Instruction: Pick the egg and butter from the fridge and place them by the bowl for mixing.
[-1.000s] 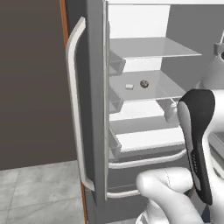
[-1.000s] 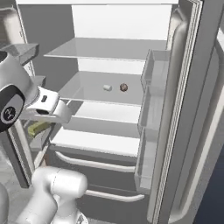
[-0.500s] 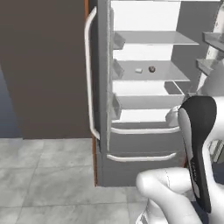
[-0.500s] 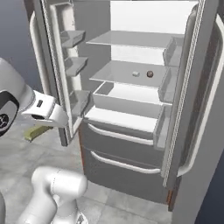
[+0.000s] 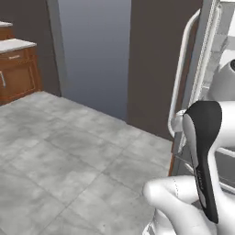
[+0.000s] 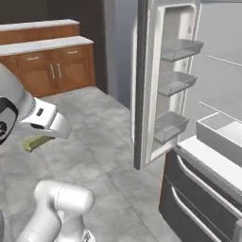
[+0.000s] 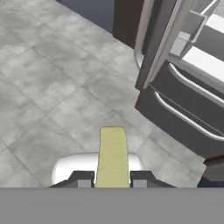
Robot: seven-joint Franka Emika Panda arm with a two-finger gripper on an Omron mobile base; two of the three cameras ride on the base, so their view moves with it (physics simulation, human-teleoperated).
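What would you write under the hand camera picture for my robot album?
The gripper holds the yellow butter stick above the grey floor, with the open fridge off to one side.

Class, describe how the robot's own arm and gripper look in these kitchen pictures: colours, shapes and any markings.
The arm has smooth, rounded glossy white shells, with a long black tapered panel along one link. Its hand is a boxy white block bearing small dark marks. The gripper has two short, dark grey, squared fingertips.
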